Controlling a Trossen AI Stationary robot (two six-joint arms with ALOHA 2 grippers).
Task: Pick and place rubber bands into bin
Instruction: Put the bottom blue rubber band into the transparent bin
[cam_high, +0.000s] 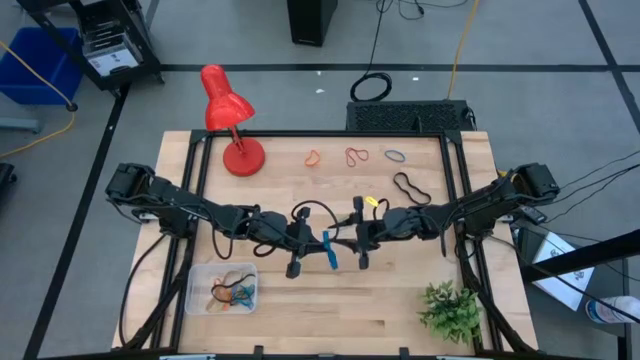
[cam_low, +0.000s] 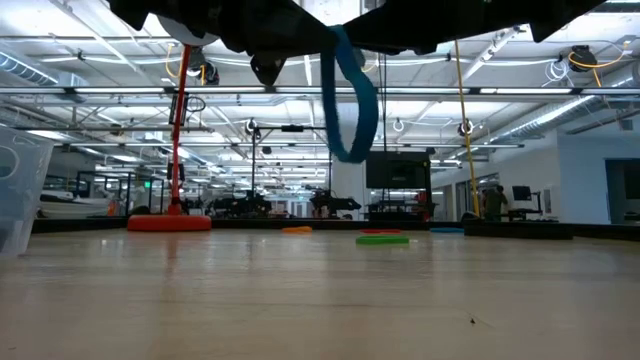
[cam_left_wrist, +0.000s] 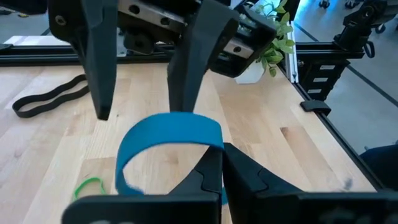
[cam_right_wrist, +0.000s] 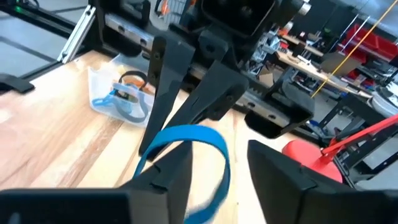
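Observation:
A blue rubber band (cam_high: 330, 251) hangs as an open loop between my two grippers over the table's middle, clear of the wood in the low view (cam_low: 352, 100). My left gripper (cam_left_wrist: 221, 163) is shut on it. My right gripper (cam_right_wrist: 219, 153) faces it from the table's right with its fingers partly open, and also shows in the left wrist view (cam_left_wrist: 142, 113). The clear bin (cam_high: 222, 288) stands at the near left with several bands inside. More bands lie at the far side: orange (cam_high: 313, 158), red (cam_high: 357, 156), dark blue (cam_high: 396, 156), black (cam_high: 410, 187). My left gripper pinches the blue band between its two fingertips at one spot on the loop (cam_left_wrist: 214, 144). The fingers come level from the table's left. The loop hangs below them, slack and clear of the table. My right gripper's one finger (cam_left_wrist: 181, 93) stands at the loop's top; whether it touches the band, I cannot tell.
A red desk lamp (cam_high: 228, 120) stands at the far left, and a small green plant (cam_high: 450, 310) at the near right corner. A small yellow-green band (cam_high: 372, 201) lies just beyond my right gripper. Bare wood lies along the near edge between bin and plant.

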